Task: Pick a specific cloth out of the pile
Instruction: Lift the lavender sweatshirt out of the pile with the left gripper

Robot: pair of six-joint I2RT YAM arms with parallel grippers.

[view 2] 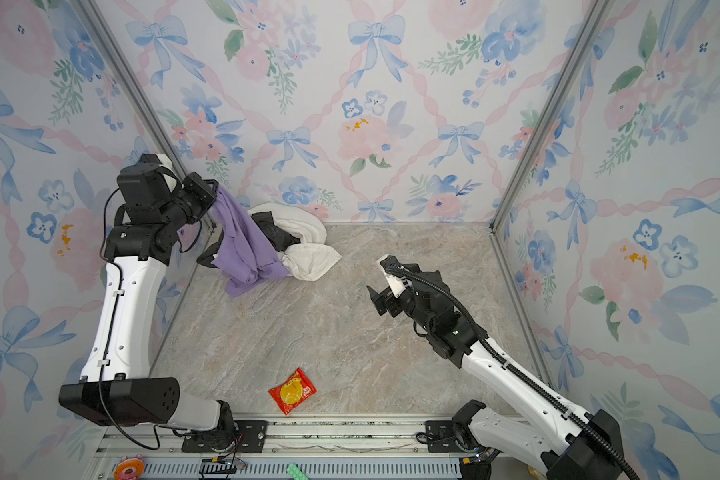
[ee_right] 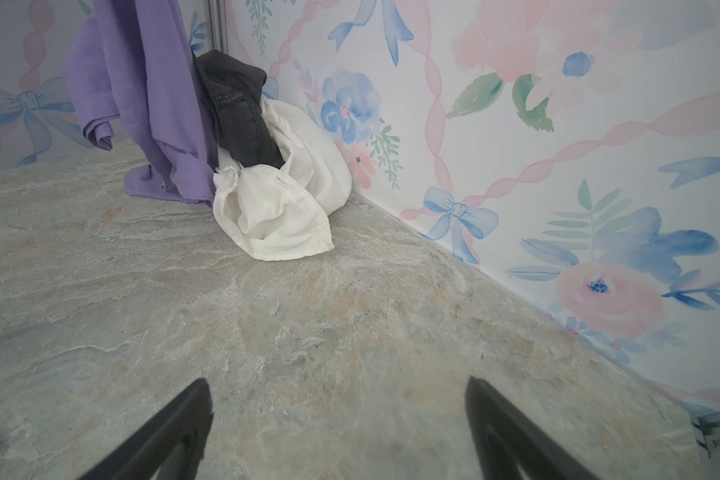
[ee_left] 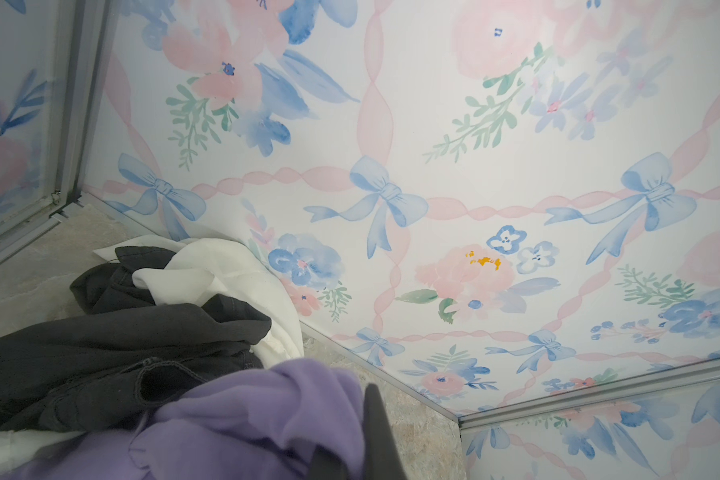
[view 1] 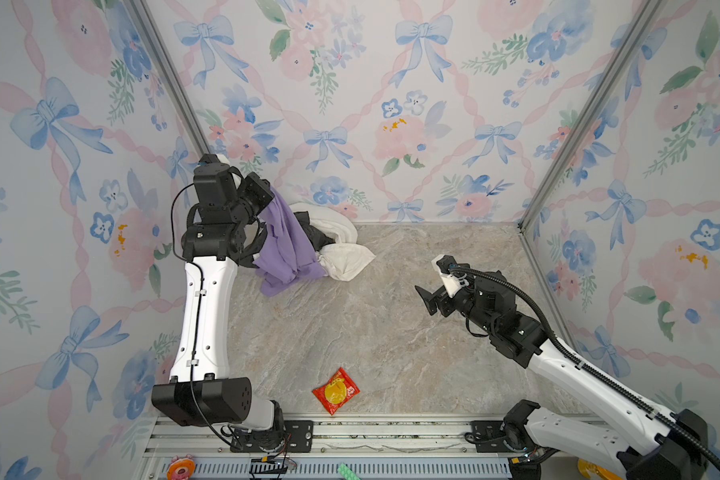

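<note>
Marbled grey-beige stone surface (view 1: 371, 332) enclosed by floral, bow-printed walls (view 1: 391, 62). Left jaws, clamped on the soft lavender-purple cloth (view 1: 285, 245), hold it raised in the back-left corner, its lower end on the surface against the cream-white and black garment pile (view 1: 346, 259); right jaws spread wide, holding nothing

**Snack packet lying alone on marbled tabletop**

A red snack packet (view 1: 336, 391) with a round yellow print is lying flat near the front edge of the grey-beige marbled tabletop (view 1: 383, 324), well apart from anything else on it. Floral wallpaper walls (view 1: 391, 83) with blue bows and pink ribbons are enclosing the tabletop on three sides, and metal corner posts (view 1: 577, 124) are running up between them. An aluminium rail (view 1: 391, 432) is stretching along the front. Just in front of the rail, a pink-and-orange round item (view 1: 180, 467) and a green strip (view 1: 347, 471) are lying.
</note>
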